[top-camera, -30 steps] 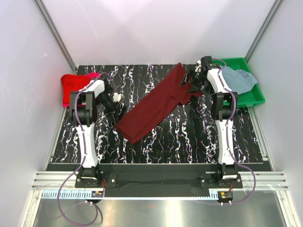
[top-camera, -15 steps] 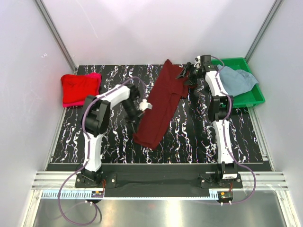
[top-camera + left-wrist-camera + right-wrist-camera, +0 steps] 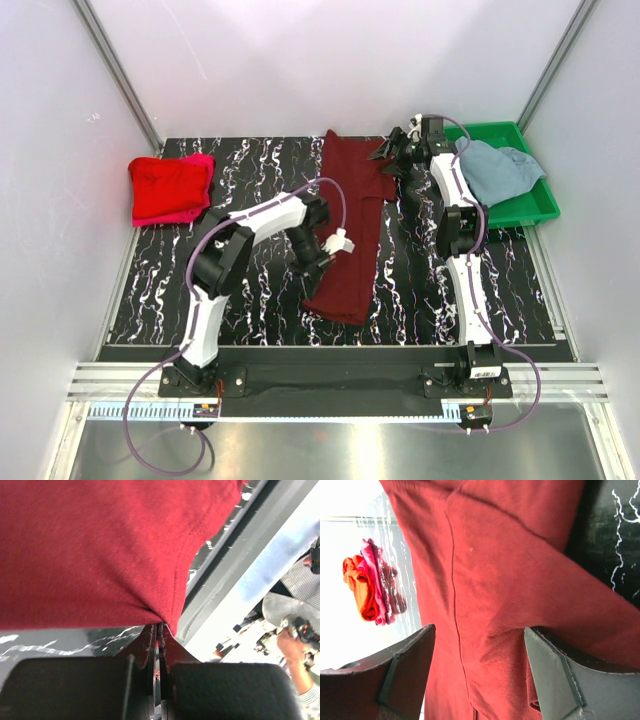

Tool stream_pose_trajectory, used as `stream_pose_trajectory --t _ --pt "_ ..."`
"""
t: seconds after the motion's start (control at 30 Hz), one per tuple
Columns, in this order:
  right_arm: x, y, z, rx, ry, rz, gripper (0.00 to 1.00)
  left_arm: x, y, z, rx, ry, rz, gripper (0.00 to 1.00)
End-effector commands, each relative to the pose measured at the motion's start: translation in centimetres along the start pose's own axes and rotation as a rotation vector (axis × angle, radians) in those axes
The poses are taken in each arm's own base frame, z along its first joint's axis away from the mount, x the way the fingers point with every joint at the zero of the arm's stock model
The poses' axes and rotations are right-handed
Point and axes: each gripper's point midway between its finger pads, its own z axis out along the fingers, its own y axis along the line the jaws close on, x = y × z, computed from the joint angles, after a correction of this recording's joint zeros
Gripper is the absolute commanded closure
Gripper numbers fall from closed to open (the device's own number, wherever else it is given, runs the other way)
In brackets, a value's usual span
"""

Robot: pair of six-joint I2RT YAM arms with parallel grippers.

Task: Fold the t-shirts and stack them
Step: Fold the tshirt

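Note:
The dark maroon t-shirt [image 3: 352, 220] lies as a long strip running from the table's back middle towards the front. My left gripper [image 3: 316, 262] is shut on its hem near the front left corner; the left wrist view shows the cloth [image 3: 100, 550] pinched between the closed jaws. My right gripper [image 3: 392, 158] is open just over the shirt's far right part, with cloth [image 3: 490, 595] between its spread fingers [image 3: 410, 665]. The bright red t-shirt [image 3: 165, 188] lies folded over the pink one [image 3: 203, 159] at the back left. The grey-blue t-shirt [image 3: 495, 170] lies crumpled in the tray.
A green plastic tray [image 3: 535, 205] stands at the back right by the wall. White walls and metal rails close in the black marbled table [image 3: 250, 290]. The red and pink pile also shows in the right wrist view [image 3: 370, 587].
My left gripper has dragged the maroon shirt's near end rightward and towards the front, turning it from a diagonal to a nearly straight strip. My right gripper shifted slightly left at the far end.

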Motion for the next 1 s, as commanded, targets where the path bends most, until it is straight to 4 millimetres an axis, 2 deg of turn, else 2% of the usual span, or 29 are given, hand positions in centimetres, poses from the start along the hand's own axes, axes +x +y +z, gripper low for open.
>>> stream_pose_trajectory --t 0.0,0.27,0.37,0.4,0.5,0.53,0.57,0.6,0.67,0.7,0.73,0.77,0.8,0.83,0.87,0.9,0.93,0.97 --pt "0.4 -1.4 1.7 0.02 -0.015 -0.013 0.21 3.0 -5.2 -1.0 0.112 0.119 -0.036 1.0" --pt "1.0 -1.0 2.4 -0.006 0.0 -0.013 0.21 3.3 -6.2 0.7 0.119 0.18 -0.008 1.0" --pt "0.7 -0.6 1.9 -0.006 -0.005 -0.044 0.21 3.3 -6.3 0.6 0.099 0.181 -0.002 0.99" --pt "0.4 -0.1 1.6 -0.009 -0.013 -0.066 0.21 3.2 -6.1 0.4 0.08 0.179 0.003 0.88" --pt "-1.1 1.8 -0.4 0.002 -0.047 -0.172 0.16 3.2 -5.9 -0.6 0.023 0.16 0.021 0.73" --pt "-2.0 3.1 -1.8 0.017 -0.071 -0.241 0.11 3.3 -5.9 -0.9 0.012 0.153 0.026 0.56" --pt "-2.4 3.7 -2.7 0.03 -0.082 -0.278 0.1 3.4 -5.9 -1.5 -0.006 0.137 0.039 0.47" --pt "-3.2 5.5 -4.5 0.037 -0.104 -0.325 0.08 3.5 -5.6 -1.8 -0.031 0.135 0.046 0.43" --pt "-3.9 6.1 -6.6 0.093 -0.123 -0.419 0.05 3.5 -5.6 -2.7 -0.053 0.107 0.064 0.41" --pt "-3.3 7.2 -9.0 0.12 -0.119 -0.438 0.05 3.5 -5.4 -3.2 -0.081 0.098 0.075 0.41" --pt "-4.8 8.4 -10.2 0.117 -0.204 -0.529 0.07 3.5 -5.4 -3.9 -0.108 0.079 0.092 0.41" --pt "-1.7 5.1 -9.6 0.162 -0.142 -0.51 0.08 3.5 -4.9 -4.5 -0.148 0.07 0.102 0.41" --pt "-4.1 10.7 -14.0 0.109 -0.298 -0.679 0.09 3.4 -4.8 -5.1 -0.17 0.056 0.113 0.41" --pt "-3.3 11.4 -15.1 0.109 -0.306 -0.724 0.08 3.4 -4.6 -5.9 -0.198 0.035 0.124 0.41" --pt "-1.1 9.8 -15.3 0.135 -0.26 -0.762 0.08 3.4 -3.9 -6.9 -0.259 0.023 0.137 0.37" --pt "-0.8 11.9 -18.1 0.135 -0.289 -0.848 0.08 3.2 -3.6 -7.7 -0.292 0.003 0.15 0.32" --pt "1.8 10.5 -18.3 0.132 -0.223 -0.863 0.08 3.0 -3.2 -9.3 -0.345 -0.041 0.172 0.26" --pt "3.1 10.5 -19.1 0.127 -0.194 -0.896 0.08 2.9 -3.3 -10.3 -0.361 -0.076 0.186 0.27"
